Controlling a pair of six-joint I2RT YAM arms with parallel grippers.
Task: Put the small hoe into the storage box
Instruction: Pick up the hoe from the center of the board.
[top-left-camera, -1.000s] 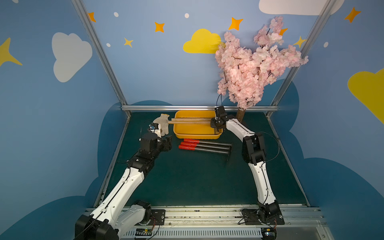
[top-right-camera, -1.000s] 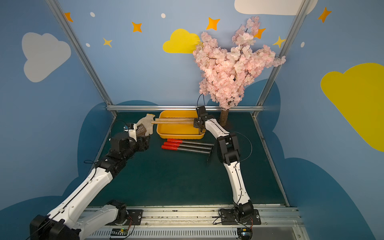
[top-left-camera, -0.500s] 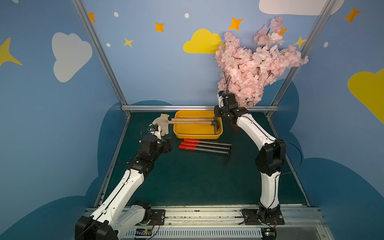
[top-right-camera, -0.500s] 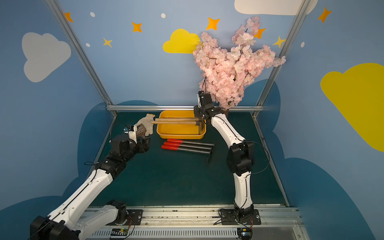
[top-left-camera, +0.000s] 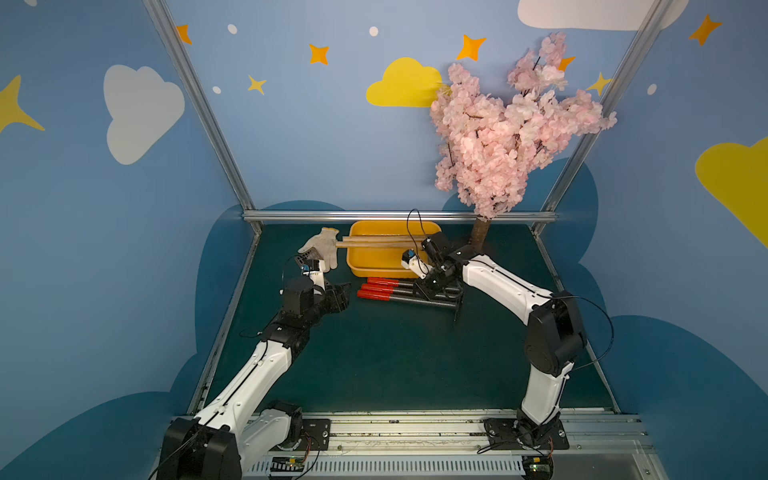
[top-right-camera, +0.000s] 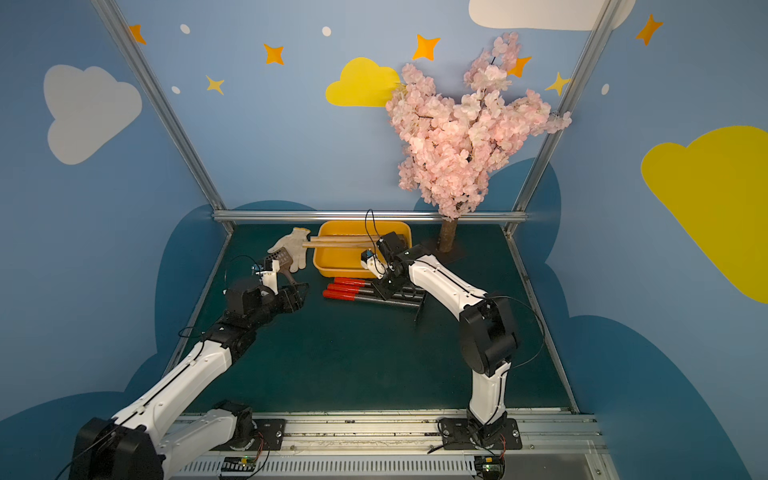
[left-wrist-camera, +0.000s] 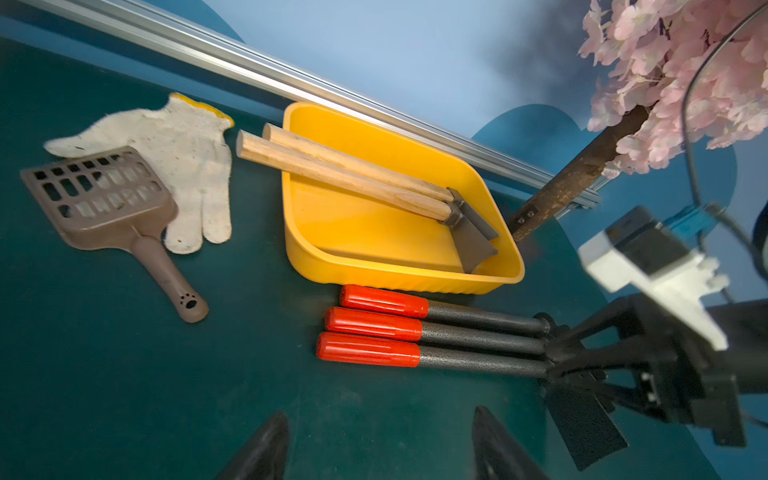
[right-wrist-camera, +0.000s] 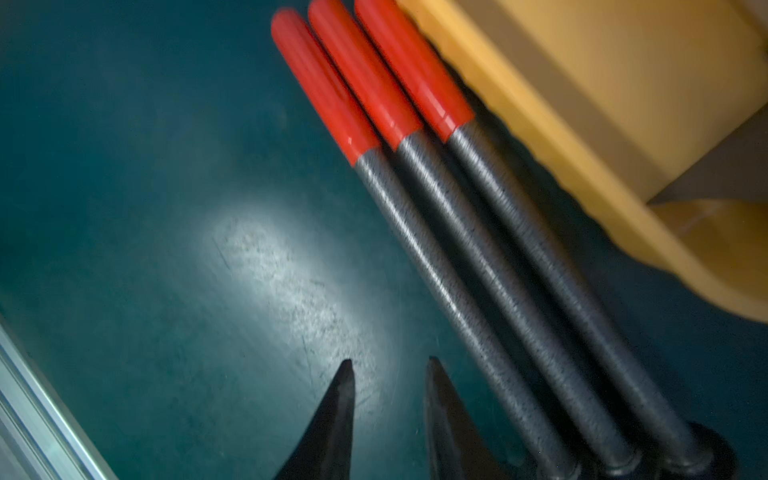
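Two claws, both empty. My right claw (right-wrist-camera: 390, 363) hangs narrowly parted just beside the three red-handled tools (left-wrist-camera: 415, 330), near their heads, presumably lining up a pick. The flat-bladed one, outermost from the storage box (left-wrist-camera: 399, 274), I take for the small hoe (left-wrist-camera: 478, 362); it lies on the surface (left-wrist-camera: 124, 374), not yet inside. My left claw (left-wrist-camera: 378, 413) hovers wide, clear.

Storage box (left-wrist-camera: 395, 272): plain yellow-orange. Wooden-handled tools (left-wrist-camera: 340, 174): pale tan grain, grey blades. Three metal tools (left-wrist-camera: 436, 332): red grips, speckled dark-grey shafts. Glove (left-wrist-camera: 187, 141): off-white, yellow cuff. Scoop (left-wrist-camera: 104, 195): brown, grid-slotted, paw-print mark. Table (left-wrist-camera: 124, 374): dark teal.
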